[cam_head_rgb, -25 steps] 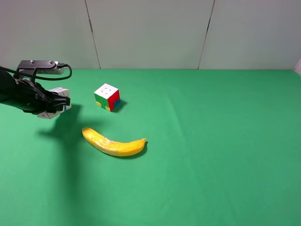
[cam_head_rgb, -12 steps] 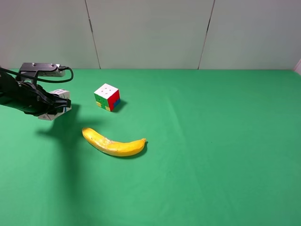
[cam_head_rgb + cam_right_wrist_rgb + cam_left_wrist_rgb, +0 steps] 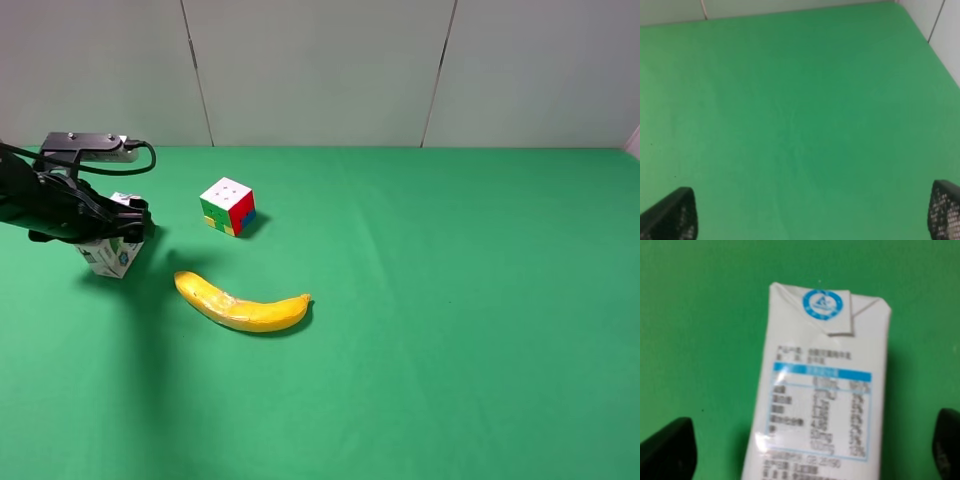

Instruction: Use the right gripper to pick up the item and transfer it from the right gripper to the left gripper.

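A small white milk carton [image 3: 110, 256] with blue print stands on the green table at the far left, just under my left gripper [image 3: 127, 222]. In the left wrist view the carton [image 3: 820, 390] lies between the two black fingertips [image 3: 667, 447], which stand wide apart and do not touch it. The left gripper [image 3: 810, 450] is open. My right gripper [image 3: 810, 210] is open and empty over bare green cloth. It is out of the exterior high view.
A Rubik's cube [image 3: 228, 206] sits right of the left gripper. A yellow banana [image 3: 243, 305] lies in front of the cube, close to the carton. A grey panelled wall [image 3: 320, 70] closes off the back of the table.
The carton was held tilted in the left gripper above the table. It has dropped lower and now stands on the cloth, and the left gripper has opened off it.
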